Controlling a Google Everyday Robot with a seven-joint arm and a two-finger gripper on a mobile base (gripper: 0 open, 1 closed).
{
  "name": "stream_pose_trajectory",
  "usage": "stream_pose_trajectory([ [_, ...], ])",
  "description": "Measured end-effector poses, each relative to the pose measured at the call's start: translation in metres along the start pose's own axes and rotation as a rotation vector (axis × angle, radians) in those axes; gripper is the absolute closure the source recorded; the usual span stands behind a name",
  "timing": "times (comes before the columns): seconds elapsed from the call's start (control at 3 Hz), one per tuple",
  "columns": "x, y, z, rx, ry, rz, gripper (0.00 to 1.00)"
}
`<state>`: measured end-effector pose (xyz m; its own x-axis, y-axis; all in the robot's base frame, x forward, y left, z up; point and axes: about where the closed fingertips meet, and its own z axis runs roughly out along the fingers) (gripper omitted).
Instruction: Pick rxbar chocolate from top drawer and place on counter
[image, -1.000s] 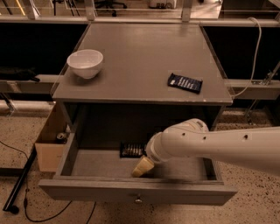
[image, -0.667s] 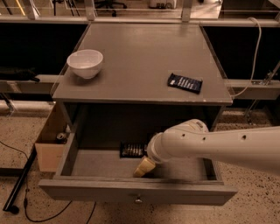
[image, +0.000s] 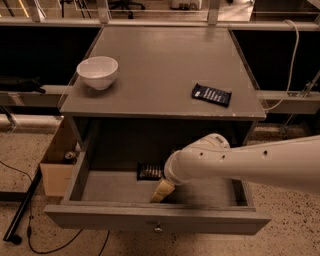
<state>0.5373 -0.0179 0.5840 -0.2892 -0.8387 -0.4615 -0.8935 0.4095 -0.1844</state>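
The gripper (image: 162, 190) is down inside the open top drawer (image: 125, 219), near the middle of the desk's front edge, with its pale tip pointing at the drawer floor. I cannot tell how wide it stands open, and I see nothing in its hold. Just behind it and slightly toward the desk's left edge lies the chocolate bar (image: 149, 171), flat on the drawer floor around the middle. The two are right beside each other, though I can't say whether they touch. The white arm (image: 250, 162) comes in over the drawer's right side from beyond the desk's right edge.

Up on the counter (image: 160, 60), a white bowl (image: 98, 71) sits near the front left corner. A second dark bar (image: 211, 94) lies near the front right corner, but that one is not the target. A cardboard box (image: 56, 172) stands on the floor by the left edge.

To my eye this is the reaching step, with the bar not yet grasped. The next move calls for shifting the tip back over the bar, closing on it squarely, then lifting clear of the drawer's front wall.

Compared with a second ago almost nothing differs. The bar lies in the same spot, and the gripper has barely shifted.
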Motion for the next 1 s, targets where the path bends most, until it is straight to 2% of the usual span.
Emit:
stream_pose_trajectory([
  [0.33,-0.0325,-0.0186,0.0059,-0.001,0.032,-0.056,0.0],
  [1.0,-0.0366,-0.0171,0.0046,-0.008,0.038,-0.059,0.43],
])
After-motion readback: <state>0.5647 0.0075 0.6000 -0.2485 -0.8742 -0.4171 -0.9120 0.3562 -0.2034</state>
